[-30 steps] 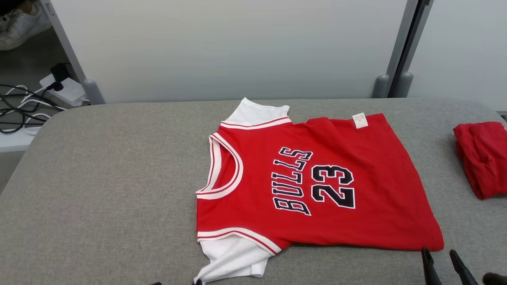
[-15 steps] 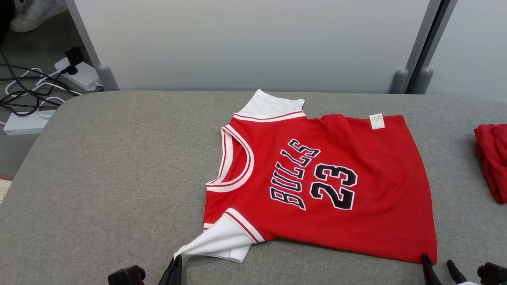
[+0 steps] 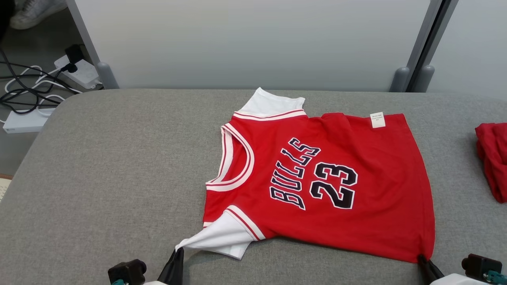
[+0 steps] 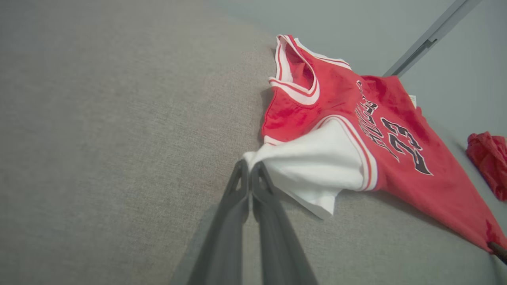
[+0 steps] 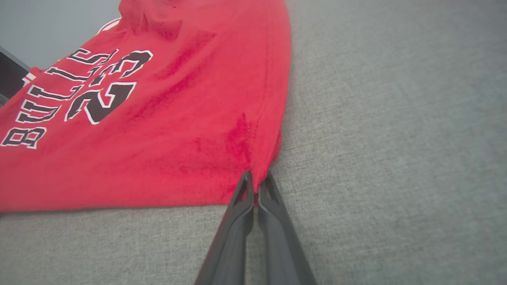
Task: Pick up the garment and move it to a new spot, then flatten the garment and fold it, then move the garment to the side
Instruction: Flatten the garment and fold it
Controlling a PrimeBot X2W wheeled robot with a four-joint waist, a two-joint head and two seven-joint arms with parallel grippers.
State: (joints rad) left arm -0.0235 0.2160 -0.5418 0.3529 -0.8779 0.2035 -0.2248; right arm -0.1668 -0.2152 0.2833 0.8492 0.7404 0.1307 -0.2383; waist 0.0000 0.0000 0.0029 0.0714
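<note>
A red jersey (image 3: 317, 186) lies spread on the grey worktop (image 3: 119, 178), a little right of centre in the head view. Its neck opening faces the left of the frame and its hem the right, and the "BULLS 23" print faces up and reads sideways. One white sleeve (image 3: 271, 105) sticks out at the jersey's upper edge. The other white sleeve (image 3: 222, 237) sits at its lower left corner.

The left fingers (image 4: 233, 213) are pressed together on the tip of that lower sleeve, near the bottom edge of the head view, left of centre. The white cloth is drawn out into a point toward them.

The right fingers (image 5: 239, 221) are also closed. They pinch the jersey's lower right hem corner near the bottom right of the head view, and the red fabric puckers into small creases where they bite.

A small white label (image 3: 377, 120) lies on the jersey's upper right corner.

A second red cloth (image 3: 493, 158) lies bunched at the right edge of the frame, well apart from the jersey. Beyond the worktop, in the upper left, a white power strip (image 3: 77, 71) and tangled cables (image 3: 23, 91) lie on the floor, and a pale shoe (image 3: 35, 12) shows in the top left corner.
</note>
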